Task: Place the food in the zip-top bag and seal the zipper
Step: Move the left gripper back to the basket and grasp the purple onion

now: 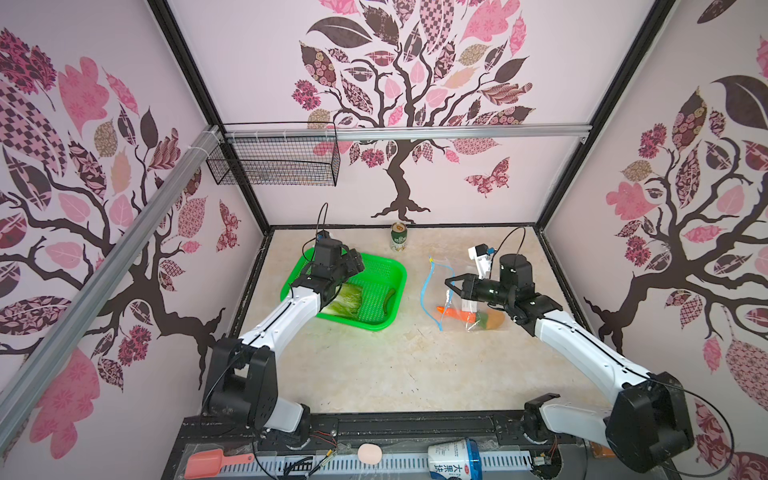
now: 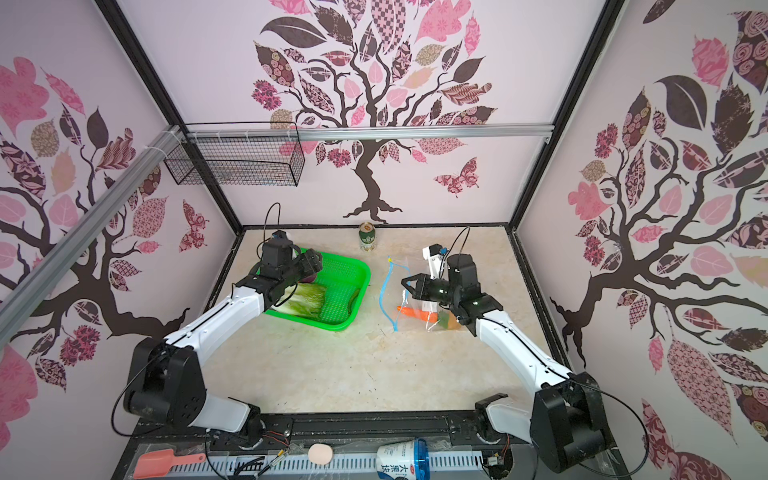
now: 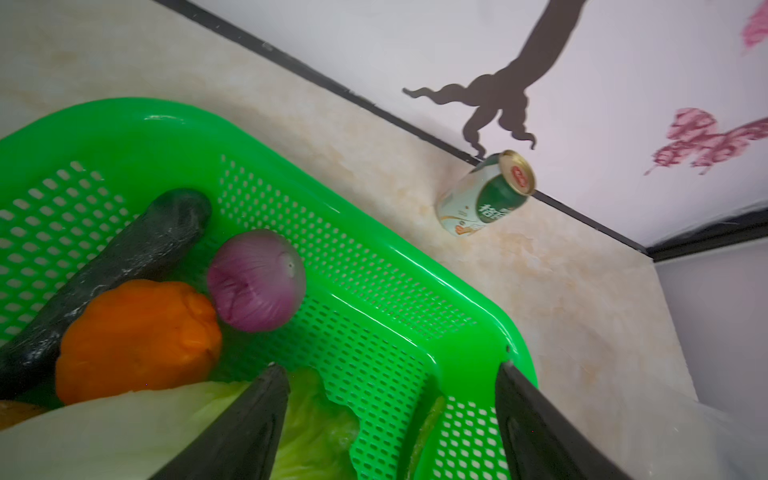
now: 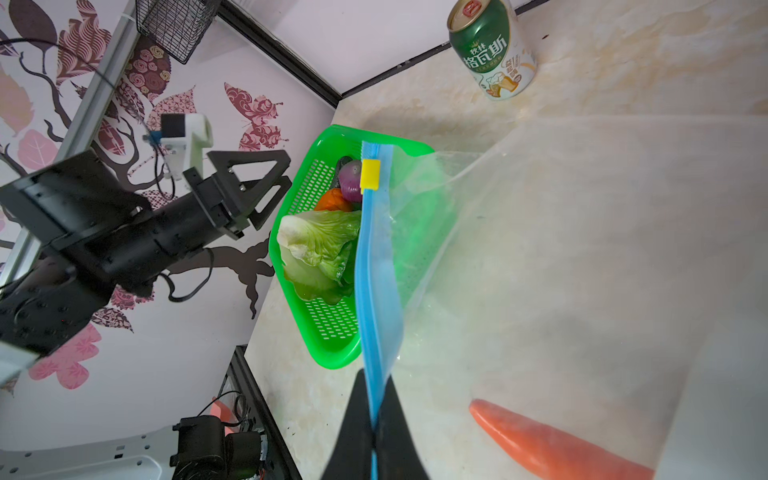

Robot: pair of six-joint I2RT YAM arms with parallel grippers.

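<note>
My left gripper (image 3: 390, 365) hangs open over the green basket (image 3: 332, 212) with nothing between its fingers. In the basket lie the napa cabbage (image 3: 104, 424), a purple onion (image 3: 255, 280), an orange piece (image 3: 137, 336) and a dark green piece (image 3: 124, 257). My right gripper (image 4: 374, 376) is shut on the light-blue zipper (image 4: 376, 270) and holds that edge of the clear zip-top bag (image 1: 457, 299) up off the table. The yellow slider (image 4: 370, 174) sits at the strip's far end. Inside the bag lie a carrot (image 4: 552, 444) and a tan potato (image 1: 494, 319).
A green drink can (image 1: 399, 237) stands upright at the back wall, between basket and bag. A black wire basket (image 1: 274, 162) hangs on the back left wall. A pink scoop (image 1: 208, 461) and a white cup (image 1: 453, 457) lie on the front rail below the table edge.
</note>
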